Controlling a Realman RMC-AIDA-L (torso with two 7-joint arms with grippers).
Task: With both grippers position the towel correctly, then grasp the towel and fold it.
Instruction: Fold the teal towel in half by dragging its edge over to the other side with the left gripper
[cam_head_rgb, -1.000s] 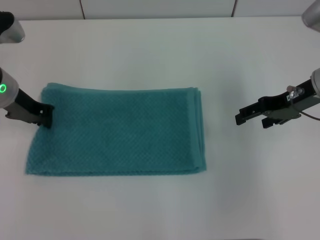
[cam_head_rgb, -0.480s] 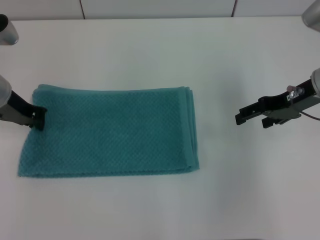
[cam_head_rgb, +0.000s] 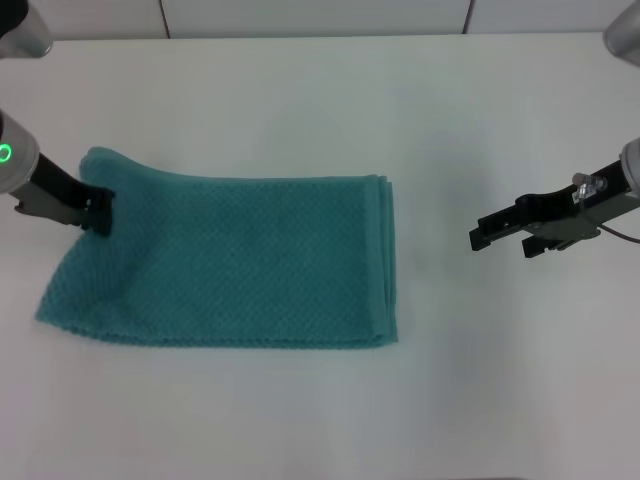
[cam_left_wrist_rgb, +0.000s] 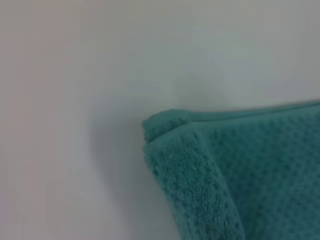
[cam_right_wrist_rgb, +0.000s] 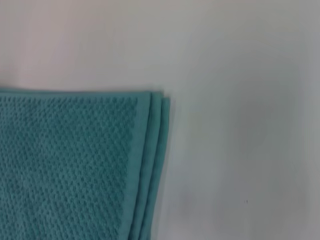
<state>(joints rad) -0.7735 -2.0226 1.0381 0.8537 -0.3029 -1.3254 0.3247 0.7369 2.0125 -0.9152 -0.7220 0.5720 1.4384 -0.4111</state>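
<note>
White table (cam_head_rgb: 300, 100). Head view: teal towel (cam_head_rgb: 240, 265) lying left of centre; left gripper (cam_head_rgb: 98, 212) pinching its far-left edge, arm cropped; right gripper (cam_head_rgb: 500, 232) hovering well right, fingers parted. Wrist views: only towel corners, no fingers.

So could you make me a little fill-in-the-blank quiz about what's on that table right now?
1. The cloth lying on the white table is a teal ____.
2. The left pincer sits at the towel's ____ edge.
3. The right pincer hangs over the bare ____, apart from the towel.

Missing words: towel; left; table
</note>
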